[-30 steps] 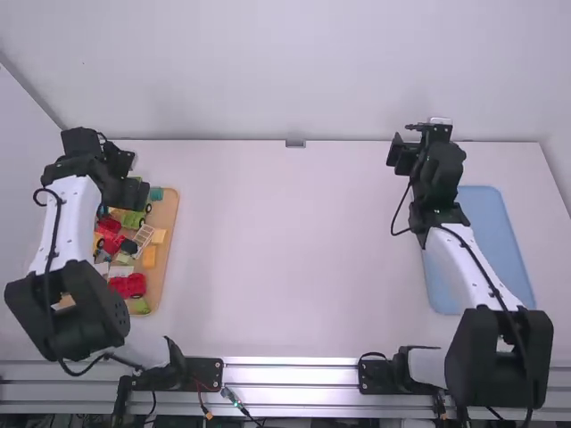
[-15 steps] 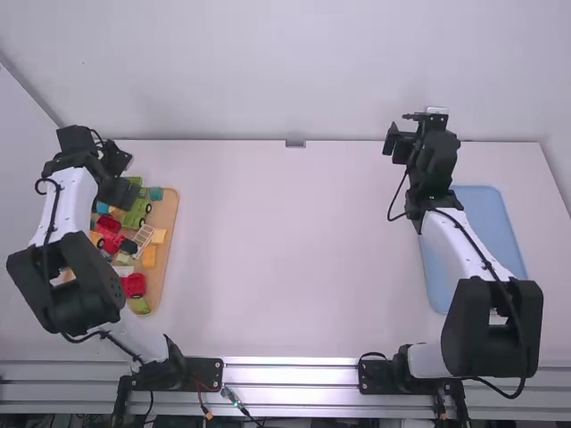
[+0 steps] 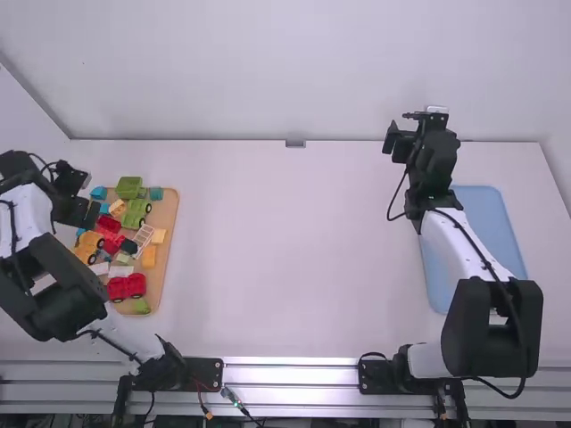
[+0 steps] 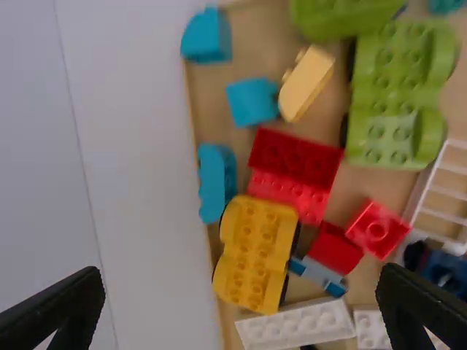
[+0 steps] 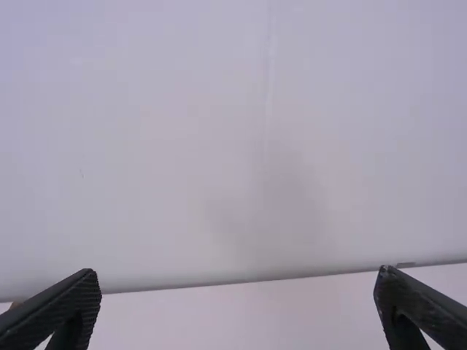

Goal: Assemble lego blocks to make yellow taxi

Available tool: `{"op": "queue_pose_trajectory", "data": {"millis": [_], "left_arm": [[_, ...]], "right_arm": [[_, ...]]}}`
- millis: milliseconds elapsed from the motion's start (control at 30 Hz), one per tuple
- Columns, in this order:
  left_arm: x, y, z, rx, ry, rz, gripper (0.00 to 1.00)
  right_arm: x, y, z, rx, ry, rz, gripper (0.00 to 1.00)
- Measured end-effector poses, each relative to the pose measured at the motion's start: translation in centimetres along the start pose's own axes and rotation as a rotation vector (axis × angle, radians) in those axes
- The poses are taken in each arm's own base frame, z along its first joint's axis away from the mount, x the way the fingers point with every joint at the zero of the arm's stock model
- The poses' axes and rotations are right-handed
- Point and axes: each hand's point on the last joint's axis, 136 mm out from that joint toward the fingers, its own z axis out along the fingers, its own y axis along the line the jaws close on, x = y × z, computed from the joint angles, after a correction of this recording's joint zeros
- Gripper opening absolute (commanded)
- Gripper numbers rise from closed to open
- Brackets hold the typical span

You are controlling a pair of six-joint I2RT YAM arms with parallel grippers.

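Note:
My left gripper (image 3: 78, 196) is raised over the left edge of the wooden tray in the high view. In its wrist view the left gripper (image 4: 241, 306) stands open, nothing between its fingers. A yellow wheeled base (image 4: 257, 254) lies on the tray, with a dark red block (image 4: 295, 157), white bricks (image 4: 295, 325) and a pale yellow curved brick (image 4: 306, 84) around it. Orange-yellow bricks (image 3: 149, 256) lie near the tray's right edge. My right gripper (image 3: 399, 143) is held high at the back right; in its wrist view the right gripper (image 5: 237, 306) is open and holds nothing.
The wooden tray (image 3: 168, 234) also holds green vehicles (image 4: 398, 95), blue pieces (image 4: 216, 182), a white ladder frame (image 4: 445, 189) and a red wheeled piece (image 3: 127, 286). A blue tray (image 3: 491, 232) lies at the right, partly under the right arm. A wall rises behind the table.
My left arm has moved left, uncovering more of the wooden tray's pieces. My right arm shifted slightly back and left at first, then stayed still.

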Motion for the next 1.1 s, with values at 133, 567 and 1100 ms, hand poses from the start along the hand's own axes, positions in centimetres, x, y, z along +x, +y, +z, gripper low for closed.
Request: {"op": "queue_pose_trajectory", "data": {"millis": [133, 567, 1100], "left_arm": [[3.2, -0.5, 2.7, 0.101, 0.062, -0.011, 0.97], [3.5, -0.8, 7.1, 0.131, 0.07, 0.054, 0.93], [5.2, -0.8, 9.5, 0.163, 0.096, 0.024, 0.88]], "right_arm": [[-0.2, 1.2, -0.1, -0.025, -0.01, -0.006, 0.99], [0.0, 3.6, -0.3, -0.071, 0.0, -0.02, 0.99], [0.4, 3.6, -0.3, -0.07, 0.015, -0.022, 0.99]]}}
